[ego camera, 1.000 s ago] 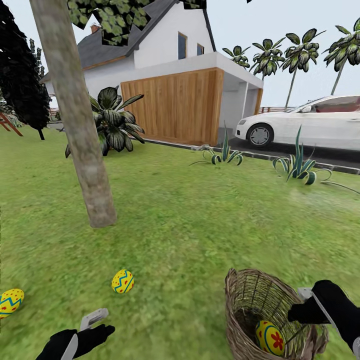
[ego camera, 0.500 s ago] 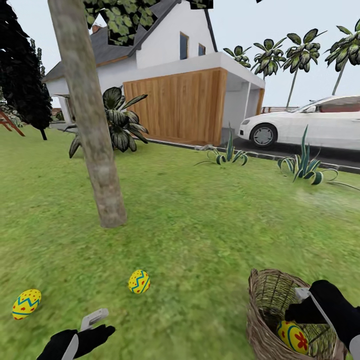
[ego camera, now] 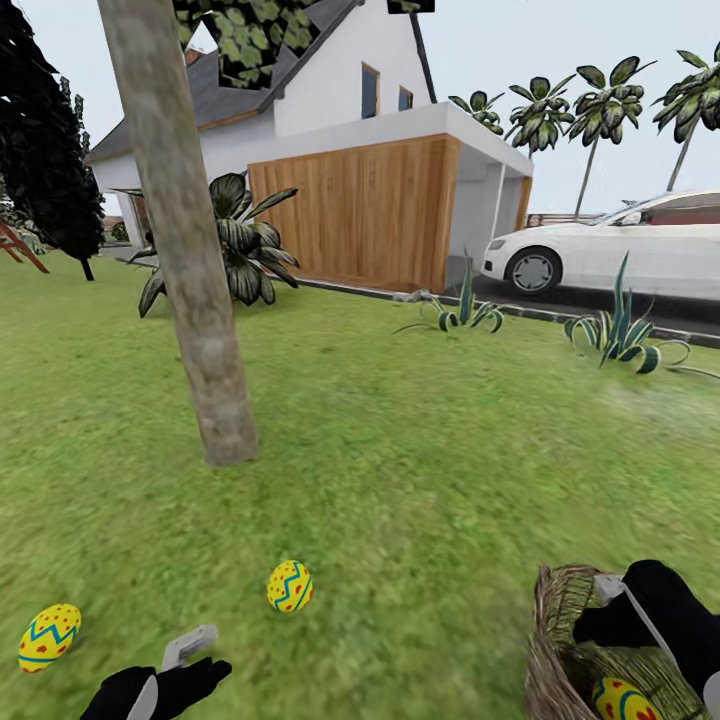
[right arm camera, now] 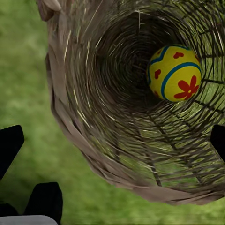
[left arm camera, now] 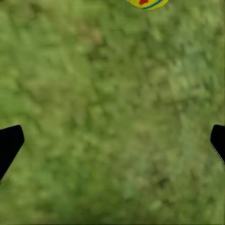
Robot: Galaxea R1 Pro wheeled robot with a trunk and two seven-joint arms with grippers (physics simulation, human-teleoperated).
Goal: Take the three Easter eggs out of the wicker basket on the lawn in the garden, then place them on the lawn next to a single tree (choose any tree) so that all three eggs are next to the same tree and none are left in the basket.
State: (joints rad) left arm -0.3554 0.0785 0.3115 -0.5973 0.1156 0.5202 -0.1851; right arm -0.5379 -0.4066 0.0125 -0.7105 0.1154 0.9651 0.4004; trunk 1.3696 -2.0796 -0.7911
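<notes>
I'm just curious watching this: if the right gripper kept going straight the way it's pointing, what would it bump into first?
Probably the wicker basket: the right gripper points into its mouth, toward the woven inside wall beside the egg. Depth is unclear.

Count, head view. Easter eggs: three. Two lie on the lawn (ego camera: 420,470), one (ego camera: 289,586) just in front of the tree trunk (ego camera: 190,270), one (ego camera: 48,637) at the lawn's near left edge; third egg (ego camera: 624,699) inside the wicker basket (ego camera: 556,640). Baskets: one. Thick-trunked trees: one. Palms: four. Cars: one (ego camera: 610,255). Houses: one (ego camera: 350,150).
</notes>
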